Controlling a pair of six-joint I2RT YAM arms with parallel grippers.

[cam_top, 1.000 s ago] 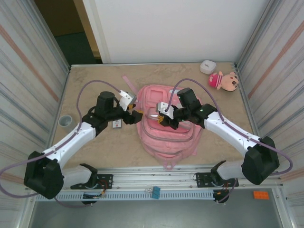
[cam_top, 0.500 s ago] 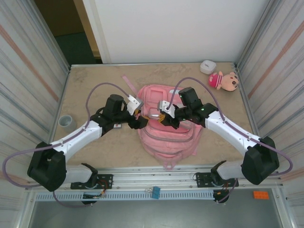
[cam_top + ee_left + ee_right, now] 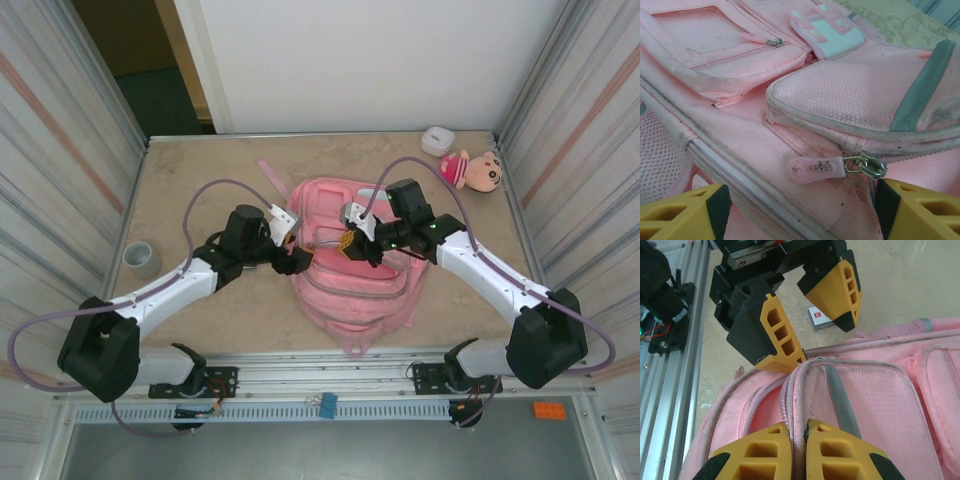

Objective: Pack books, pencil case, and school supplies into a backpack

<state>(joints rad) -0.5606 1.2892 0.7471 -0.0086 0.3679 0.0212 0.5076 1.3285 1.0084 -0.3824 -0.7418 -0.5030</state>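
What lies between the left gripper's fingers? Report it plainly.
A pink zipper pull with its metal slider, lying on the backpack, sits between the open fingers of the left gripper. The left wrist view shows it.

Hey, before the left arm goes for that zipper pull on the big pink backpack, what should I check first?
1. Left gripper open: ok.
2. Pink rubber zipper tab lined up between its fingers: ok.
3. Right gripper shut on piped seam of large pink fabric backpack: ok.
4. Backpack opened for packing: not ok, the zip looks only partly open.
5. Pink-hatted plush doll away from both arms: ok.
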